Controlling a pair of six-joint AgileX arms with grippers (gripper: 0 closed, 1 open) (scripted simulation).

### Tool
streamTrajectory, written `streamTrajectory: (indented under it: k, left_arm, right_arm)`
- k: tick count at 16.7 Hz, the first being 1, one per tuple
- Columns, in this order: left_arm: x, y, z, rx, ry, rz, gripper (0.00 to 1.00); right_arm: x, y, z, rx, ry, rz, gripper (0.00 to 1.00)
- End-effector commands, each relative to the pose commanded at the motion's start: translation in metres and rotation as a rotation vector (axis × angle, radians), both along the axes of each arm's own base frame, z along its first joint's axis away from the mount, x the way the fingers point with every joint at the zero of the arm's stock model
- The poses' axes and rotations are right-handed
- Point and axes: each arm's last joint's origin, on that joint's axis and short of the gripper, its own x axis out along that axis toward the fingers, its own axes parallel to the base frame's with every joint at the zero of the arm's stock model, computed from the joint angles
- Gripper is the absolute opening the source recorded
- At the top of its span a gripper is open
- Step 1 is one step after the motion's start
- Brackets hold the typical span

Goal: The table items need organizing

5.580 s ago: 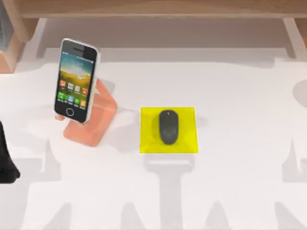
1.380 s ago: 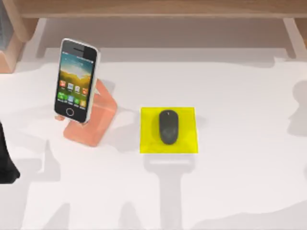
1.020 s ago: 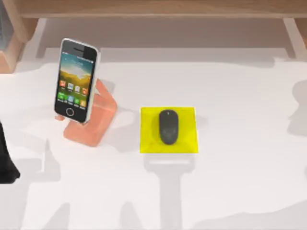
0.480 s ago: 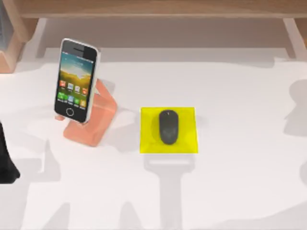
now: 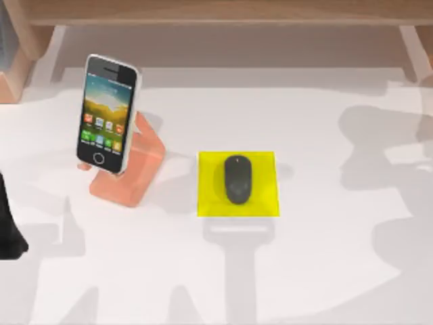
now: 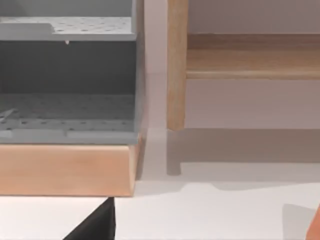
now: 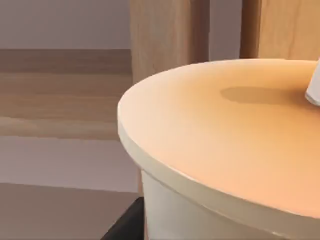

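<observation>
The dark grey mouse [image 5: 238,179] lies in the middle of the yellow pad [image 5: 237,206] at the table's centre. To its left the smartphone [image 5: 108,112] leans, screen up, on the salmon-orange stand [image 5: 135,172]. The white table [image 5: 318,271] carries both. A black part of my left arm [image 5: 8,227] sits at the left edge, apart from the stand. A dark corner of my left gripper [image 6: 95,226] shows in the left wrist view, and a dark corner of my right gripper [image 7: 125,225] in the right wrist view.
A wooden frame [image 5: 216,10] runs along the far edge. Broad arm shadows [image 5: 379,156] lie over the table's right side. The left wrist view faces a grey shelf on a wooden base [image 6: 65,170] and a wooden post [image 6: 176,75]. A round cream body [image 7: 225,140] stands close in the right wrist view.
The shadows on the right side of the table have grown and spread inward toward the centre. The mouse, phone, pad, stand and left arm have not moved.
</observation>
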Motion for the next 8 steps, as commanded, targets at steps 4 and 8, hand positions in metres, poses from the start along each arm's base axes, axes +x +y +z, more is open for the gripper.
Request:
streamTrajectory:
  k: [4, 8]
  left_arm:
    - [0.000, 0.000, 0.000, 0.000, 0.000, 0.000, 1.00]
    - [0.000, 0.000, 0.000, 0.000, 0.000, 0.000, 1.00]
  right_arm:
    - [0.018, 0.083, 0.026, 0.076, -0.029, 0.319, 0.00]
    - [0.031, 0.175, 0.052, 0.159, -0.019, 0.597, 0.00]
